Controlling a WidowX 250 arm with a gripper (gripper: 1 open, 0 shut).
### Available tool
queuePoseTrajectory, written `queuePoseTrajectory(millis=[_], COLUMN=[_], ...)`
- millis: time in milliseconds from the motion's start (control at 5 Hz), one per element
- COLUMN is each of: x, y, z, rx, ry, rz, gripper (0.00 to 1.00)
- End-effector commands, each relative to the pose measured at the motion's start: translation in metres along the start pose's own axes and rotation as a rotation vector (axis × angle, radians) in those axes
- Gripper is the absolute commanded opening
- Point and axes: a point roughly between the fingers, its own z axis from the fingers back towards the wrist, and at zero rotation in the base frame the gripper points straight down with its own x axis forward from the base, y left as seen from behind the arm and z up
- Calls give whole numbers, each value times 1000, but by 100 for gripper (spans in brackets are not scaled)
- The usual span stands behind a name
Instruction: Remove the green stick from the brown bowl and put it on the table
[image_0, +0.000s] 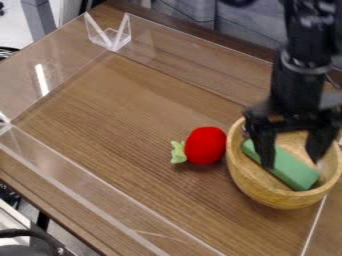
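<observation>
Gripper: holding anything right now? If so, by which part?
Nothing is held. The black gripper hangs open over the round tan wooden bowl, its fingers straddling the flat green rectangular stick, which lies in the bowl ungrasped.

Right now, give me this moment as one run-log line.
gripper: open, pointing down over bowl | green stick: lying in brown bowl, not gripped | red fruit: on table, left of bowl | step: pre-grasp

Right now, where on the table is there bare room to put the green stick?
Bare wood lies left of the red fruit, toward the acrylic wall of the table. It is crowded at right: brown bowl, green stick, open pincer.
</observation>
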Motion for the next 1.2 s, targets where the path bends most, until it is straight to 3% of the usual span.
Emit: queuePoseTrajectory(millis=[0, 200, 600, 800, 1000], x=[1, 5, 26, 33, 37], y=[-4, -4, -6, -11, -17], z=[-7, -16, -41, -36, -25], rx=[-57, -81, -101, -107, -127], ry=[-23, -33, -32, -31, -23], rz=[187, 322, 398, 416, 426], gripper=[100, 100, 100, 0, 0])
